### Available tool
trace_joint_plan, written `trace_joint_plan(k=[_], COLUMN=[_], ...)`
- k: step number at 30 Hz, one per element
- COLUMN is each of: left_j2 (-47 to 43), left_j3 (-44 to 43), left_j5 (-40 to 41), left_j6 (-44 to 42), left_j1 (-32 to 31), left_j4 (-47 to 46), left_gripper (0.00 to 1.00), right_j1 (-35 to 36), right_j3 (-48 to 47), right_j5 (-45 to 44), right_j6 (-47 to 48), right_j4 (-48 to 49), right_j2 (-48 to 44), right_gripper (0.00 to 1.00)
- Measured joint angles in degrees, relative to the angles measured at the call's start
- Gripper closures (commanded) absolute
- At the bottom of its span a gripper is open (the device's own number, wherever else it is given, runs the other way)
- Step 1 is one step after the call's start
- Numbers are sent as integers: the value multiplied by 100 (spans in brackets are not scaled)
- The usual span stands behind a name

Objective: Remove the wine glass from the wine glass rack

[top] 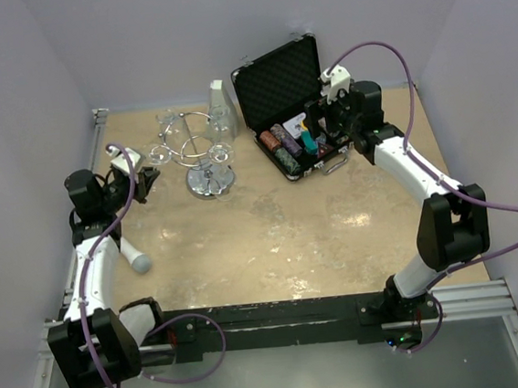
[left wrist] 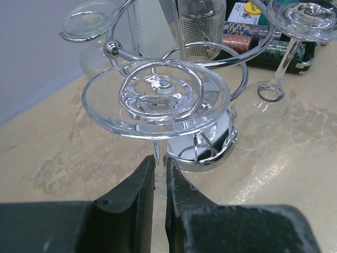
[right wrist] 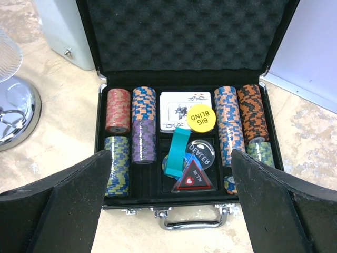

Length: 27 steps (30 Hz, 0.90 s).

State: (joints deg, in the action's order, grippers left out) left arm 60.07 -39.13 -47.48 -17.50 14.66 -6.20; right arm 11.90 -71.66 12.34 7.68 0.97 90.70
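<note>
The chrome wine glass rack (top: pixel 207 167) stands at the back left of the table, its round mirrored base (left wrist: pixel 208 155) on the tabletop. A clear wine glass (left wrist: pixel 155 100) hangs upside down in a wire loop, foot uppermost. My left gripper (left wrist: pixel 160 164) is shut on its thin stem just under the foot, and in the top view this gripper (top: pixel 150 181) sits at the rack's left side. My right gripper (right wrist: pixel 171 158) hangs open and empty above the poker chip case (right wrist: pixel 184 132).
Other glasses (left wrist: pixel 301 16) hang on the rack's neighbouring loops, one (left wrist: pixel 89 21) at the far left. A ribbed glass (left wrist: pixel 202 26) and a pale box (top: pixel 219 97) stand behind it. The open black case (top: pixel 292 108) holds chips and cards. Walls enclose the table.
</note>
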Motion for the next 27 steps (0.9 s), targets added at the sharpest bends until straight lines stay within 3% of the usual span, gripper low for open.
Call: trace_joint_plan(k=[27], left_j2=[0], left_j3=[-26], left_j5=[129], left_j6=[1178], left_j1=[-85], left_j4=[-1014], left_gripper=[100], right_j1=[4], right_j3=[0], right_j5=[66], right_j6=[-20], right_j4=[28], right_j2=[0], right_gripper=[2])
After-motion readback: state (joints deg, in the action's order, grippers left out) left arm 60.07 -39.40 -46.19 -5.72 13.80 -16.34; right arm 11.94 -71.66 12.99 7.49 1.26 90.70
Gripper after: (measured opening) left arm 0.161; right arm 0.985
